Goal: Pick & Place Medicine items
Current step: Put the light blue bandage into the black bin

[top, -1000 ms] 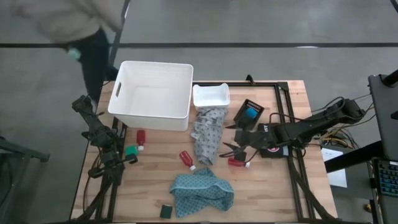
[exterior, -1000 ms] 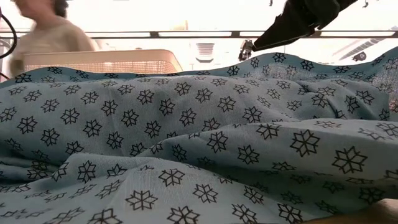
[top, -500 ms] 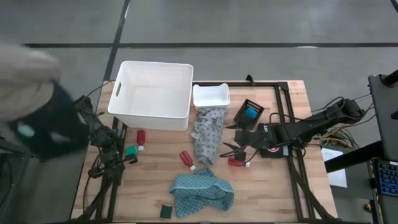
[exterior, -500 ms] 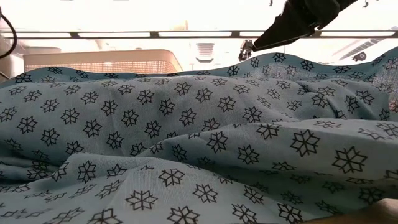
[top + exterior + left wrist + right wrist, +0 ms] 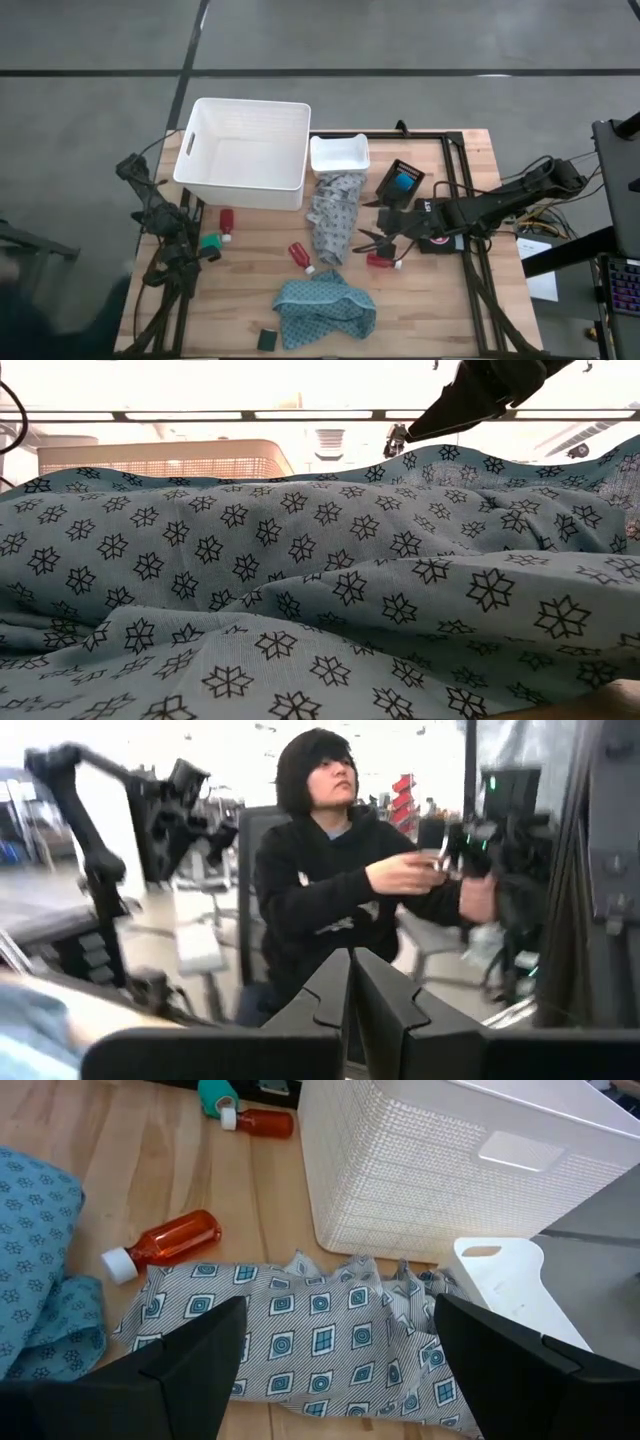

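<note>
On the right half of the counter (image 5: 440, 300), the right claw (image 5: 366, 241) hangs high with its fingers spread wide, just beside a red bottle (image 5: 381, 261) lying near the grey cloth (image 5: 333, 215). It is holding still, not reaching for this bottle. The left claw (image 5: 200, 255) turns at the left edge, fingers pressed together, beside the green container (image 5: 211, 242).

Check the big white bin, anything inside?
In the high view the big white bin shows a bare floor, no medicine items in it. The right wrist view shows only its outer wall, so nothing more from there.
</note>
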Controlling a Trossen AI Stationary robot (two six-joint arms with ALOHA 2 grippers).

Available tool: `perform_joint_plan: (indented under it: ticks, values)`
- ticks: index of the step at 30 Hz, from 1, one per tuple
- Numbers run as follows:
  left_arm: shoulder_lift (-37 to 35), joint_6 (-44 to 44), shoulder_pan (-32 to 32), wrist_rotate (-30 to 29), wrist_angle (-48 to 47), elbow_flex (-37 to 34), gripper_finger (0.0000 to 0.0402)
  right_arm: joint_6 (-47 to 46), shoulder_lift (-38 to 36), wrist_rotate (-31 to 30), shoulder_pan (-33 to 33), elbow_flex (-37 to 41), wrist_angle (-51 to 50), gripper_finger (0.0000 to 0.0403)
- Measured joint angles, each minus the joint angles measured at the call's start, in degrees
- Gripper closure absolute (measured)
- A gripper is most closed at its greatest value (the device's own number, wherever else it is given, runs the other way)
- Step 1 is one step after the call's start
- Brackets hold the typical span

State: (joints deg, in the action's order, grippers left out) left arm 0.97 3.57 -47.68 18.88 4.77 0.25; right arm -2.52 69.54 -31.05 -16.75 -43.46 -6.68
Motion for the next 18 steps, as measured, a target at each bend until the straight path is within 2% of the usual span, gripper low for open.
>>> perform_joint_plan:
  ticks: [2,3,6,7,8,14,18]
  values:
    - [0.04,0.65,-0.02,-2.27,-0.06,0.53,0.0378,-0.01,0.00,0.00,0.01,0.00,0.00,0.0083]
    - [0.04,-2.89,-0.02,-6.32,-0.08,0.99,0.0378,-0.01,0.00,-0.02,0.01,0.00,0.00,0.0083]
    - [0.06,-21.04,0.04,-27.69,-7.98,3.63,0.0378,-0.01,0.00,-0.02,0.01,-0.02,0.00,0.0083]
    - [0.30,-25.29,0.04,-33.23,-11.59,4.50,0.0378,-0.01,0.00,-0.02,0.02,-0.02,0.00,0.0083]
    - [0.66,-27.41,0.04,-36.39,-14.04,5.41,0.0378,-0.01,0.00,-0.02,0.01,-0.02,0.00,0.0083]
    - [6.98,-21.84,0.02,-36.88,-16.42,12.27,0.0378,-0.01,0.00,-0.02,-0.01,-0.02,-0.02,0.0083]
    - [15.28,-28.21,0.02,-37.38,-24.52,20.76,0.0378,0.00,0.00,-0.02,0.00,-0.02,-0.02,0.0083]
